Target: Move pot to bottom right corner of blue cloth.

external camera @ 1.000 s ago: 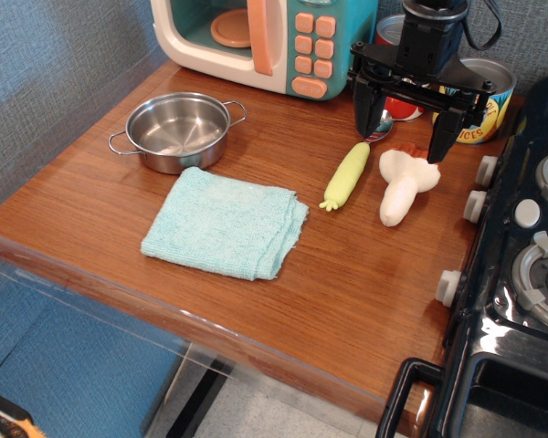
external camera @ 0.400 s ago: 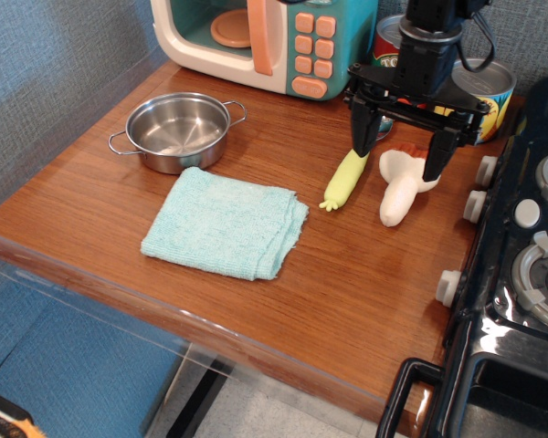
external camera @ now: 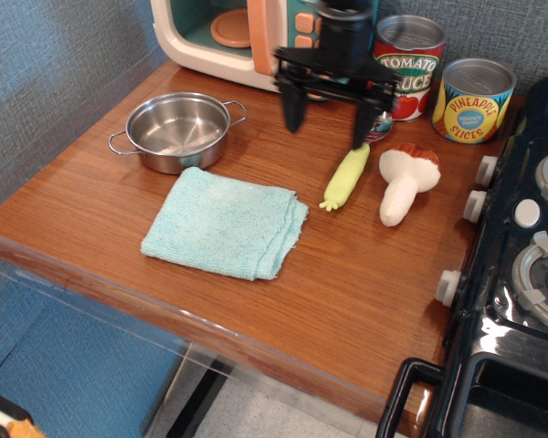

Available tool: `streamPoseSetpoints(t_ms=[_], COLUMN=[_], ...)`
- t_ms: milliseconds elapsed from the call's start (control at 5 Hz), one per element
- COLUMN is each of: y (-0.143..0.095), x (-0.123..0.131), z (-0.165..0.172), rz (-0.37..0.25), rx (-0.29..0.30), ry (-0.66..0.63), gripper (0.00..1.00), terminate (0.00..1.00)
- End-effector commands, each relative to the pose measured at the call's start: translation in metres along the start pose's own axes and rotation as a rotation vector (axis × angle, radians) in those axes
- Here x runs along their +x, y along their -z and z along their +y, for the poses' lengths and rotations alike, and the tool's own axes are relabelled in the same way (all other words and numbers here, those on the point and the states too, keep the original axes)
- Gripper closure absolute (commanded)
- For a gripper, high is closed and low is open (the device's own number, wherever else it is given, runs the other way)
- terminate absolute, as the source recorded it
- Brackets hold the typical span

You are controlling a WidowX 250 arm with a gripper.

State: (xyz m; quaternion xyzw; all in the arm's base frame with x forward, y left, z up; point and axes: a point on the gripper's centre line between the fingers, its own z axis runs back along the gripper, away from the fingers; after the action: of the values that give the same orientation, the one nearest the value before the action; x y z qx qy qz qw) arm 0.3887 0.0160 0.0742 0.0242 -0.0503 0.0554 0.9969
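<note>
The pot (external camera: pixel 176 130), small, round, shiny steel with two wire loop handles, stands empty on the wooden counter at the back left. It sits just behind the far left edge of the blue cloth (external camera: pixel 226 222), a folded turquoise towel lying flat. My gripper (external camera: pixel 330 114) hangs open and empty above the counter, right of the pot and behind the cloth's far right corner, in front of the toy microwave. Its two black fingers (external camera: pixel 293 102) point down and stand wide apart.
A toy microwave (external camera: pixel 256 36) stands at the back. A tomato sauce can (external camera: pixel 409 64) and a pineapple can (external camera: pixel 475 100) stand at the back right. A yellow toy vegetable (external camera: pixel 347 175) and a white mushroom toy (external camera: pixel 404 182) lie right of the cloth. A toy stove (external camera: pixel 521 274) borders the right edge.
My gripper has moved left, from above the mushroom toy and cans to the front of the microwave, staying open. The pot and the cloth have not moved.
</note>
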Motion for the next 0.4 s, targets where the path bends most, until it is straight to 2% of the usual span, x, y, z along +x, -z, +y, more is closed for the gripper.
streamPoseSetpoints(t_ms=[0,200], y=[-0.003,0.014], x=[0.021,0.018], z=[0.064,0.083], rz=[-0.126,-0.164], rx=[0.044,0.034], ry=[0.004,-0.037], gripper=[0.00,0.00], terminate=[0.00,0.00])
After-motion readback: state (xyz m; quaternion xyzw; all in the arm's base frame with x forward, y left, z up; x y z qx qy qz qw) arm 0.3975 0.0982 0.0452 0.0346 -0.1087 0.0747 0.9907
